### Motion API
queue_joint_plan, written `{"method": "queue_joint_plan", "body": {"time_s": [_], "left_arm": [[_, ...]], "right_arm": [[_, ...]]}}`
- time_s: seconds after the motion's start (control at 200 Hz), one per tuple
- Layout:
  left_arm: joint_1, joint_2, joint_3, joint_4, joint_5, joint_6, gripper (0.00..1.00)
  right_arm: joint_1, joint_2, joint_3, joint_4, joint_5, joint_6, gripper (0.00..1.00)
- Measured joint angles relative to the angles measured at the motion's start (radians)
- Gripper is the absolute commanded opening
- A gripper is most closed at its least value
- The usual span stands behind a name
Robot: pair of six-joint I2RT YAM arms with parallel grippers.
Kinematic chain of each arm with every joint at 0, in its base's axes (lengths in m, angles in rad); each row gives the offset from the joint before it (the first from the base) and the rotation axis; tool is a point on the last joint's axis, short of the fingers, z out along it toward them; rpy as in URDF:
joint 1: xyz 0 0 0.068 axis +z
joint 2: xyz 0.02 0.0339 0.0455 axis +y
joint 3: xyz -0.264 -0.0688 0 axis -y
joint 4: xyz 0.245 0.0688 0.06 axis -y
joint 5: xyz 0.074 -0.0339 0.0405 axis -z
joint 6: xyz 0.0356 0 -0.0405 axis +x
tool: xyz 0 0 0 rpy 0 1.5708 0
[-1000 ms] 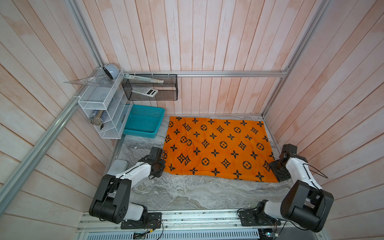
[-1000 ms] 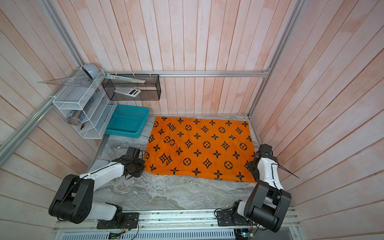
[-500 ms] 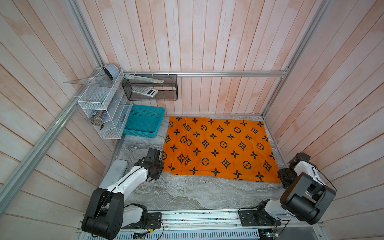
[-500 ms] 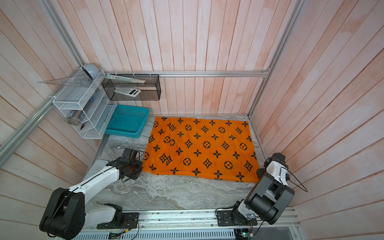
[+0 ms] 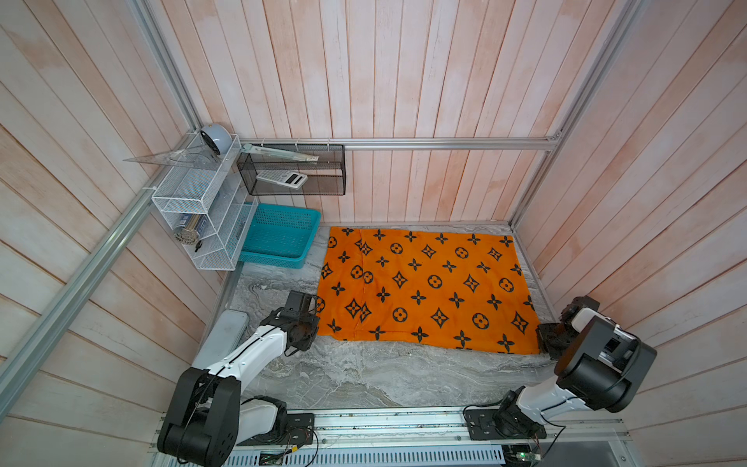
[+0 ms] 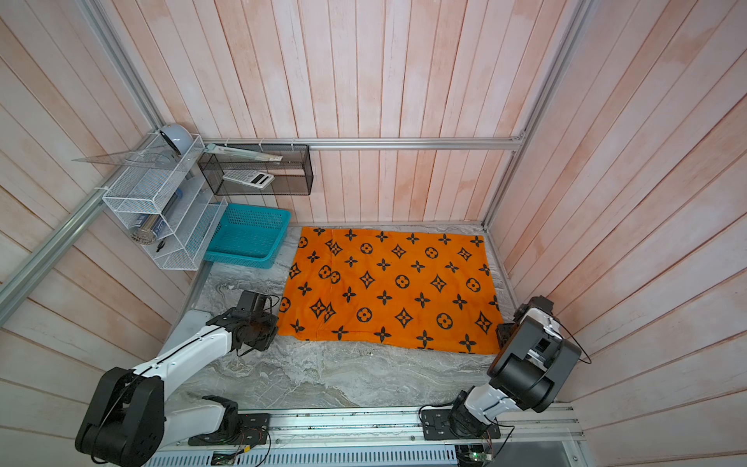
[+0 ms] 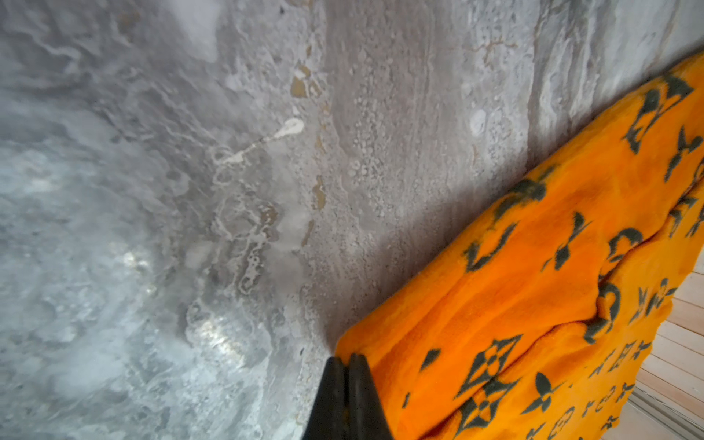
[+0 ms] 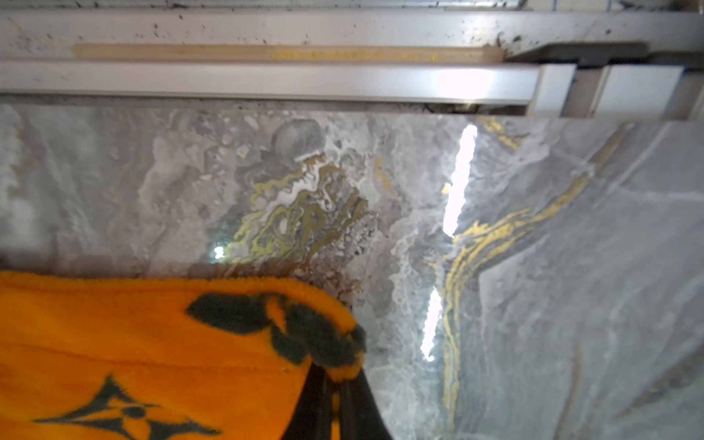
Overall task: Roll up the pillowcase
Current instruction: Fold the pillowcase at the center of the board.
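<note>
Two arms flank one pillowcase (image 5: 424, 289), which lies spread flat on the grey marbled tabletop (image 5: 364, 376), its far edge along the back wall and its right edge beside the right-hand wall.

Left to right: a white wire shelf rack (image 5: 198, 210) hangs on the left wall; a black mesh box (image 5: 293, 170) holding a white calculator (image 5: 281, 178) hangs on the back wall; a teal perforated plastic basket (image 5: 281, 238) rests on the tabletop just left of the pillowcase's far corner.

Left tool (image 7: 347, 384): its fingers are pressed together on the pillowcase's near left corner, as a second ago, though the arm now stretches higher and straighter than it did then.

Pillowcase: a soft, fleecy, bright orange rectangle printed with black four-petal flowers, diamond stars and circled flowers; a shallow crease runs front to back near its left side (image 6: 333, 279). Its position matches the earlier views.

Right tool (image 8: 335, 404): a second ago it stood with fingers apart over the right edge; it is now drawn back to the near right corner (image 6: 491, 349) and clamped on the corner's fuzzy hem. The right elbow (image 5: 598, 364) is folded higher and farther from the front rail (image 5: 384, 420) than before.
</note>
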Motion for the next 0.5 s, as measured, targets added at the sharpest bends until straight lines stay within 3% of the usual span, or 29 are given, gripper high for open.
{"method": "queue_joint_plan", "body": {"time_s": [0.355,0.5], "left_arm": [[-0.004,-0.088,0.018,-0.029,-0.012,0.001,0.00],[-0.004,-0.054,0.082,-0.037,-0.005,0.011,0.00]], "right_arm": [[0.029,-0.246,-0.069,0.002,-0.037,-0.029,0.00],[0.031,-0.276,-0.058,0.011,-0.074,-0.018,0.00]]}}
